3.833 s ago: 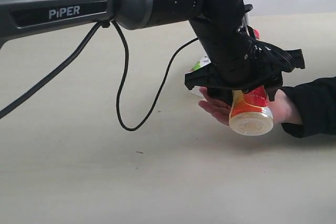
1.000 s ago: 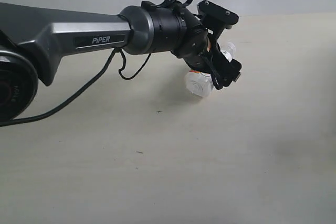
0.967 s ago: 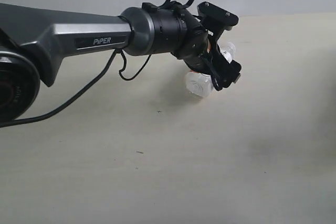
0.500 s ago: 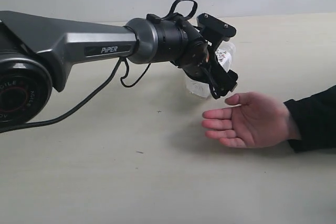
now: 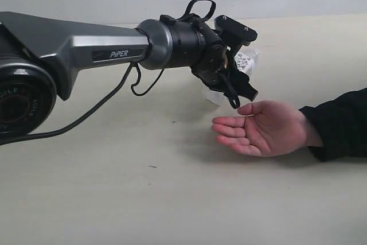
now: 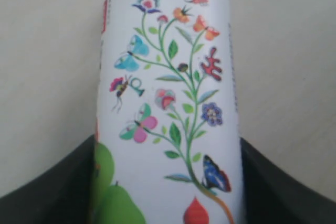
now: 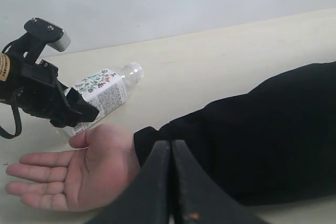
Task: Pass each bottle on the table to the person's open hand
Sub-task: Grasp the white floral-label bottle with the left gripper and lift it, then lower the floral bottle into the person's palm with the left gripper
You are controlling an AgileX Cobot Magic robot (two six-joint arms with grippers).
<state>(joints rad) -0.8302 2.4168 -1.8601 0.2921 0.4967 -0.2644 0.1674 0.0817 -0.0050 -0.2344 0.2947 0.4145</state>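
The clear bottle (image 5: 247, 61) with the white flower-and-butterfly label (image 6: 168, 103) sat tilted in the left gripper (image 5: 241, 64), whose jaws were clamped against its sides. It hung low over the table (image 5: 114, 187), though whether its base touched the surface could not be told. Just beside the gripper's lower finger lay the person's hand (image 5: 261, 133), open and palm up, with a black sleeve (image 5: 338, 124) behind the wrist. Over that sleeve in its own wrist view, the right gripper (image 7: 171, 182) had its fingers pressed together and held nothing.
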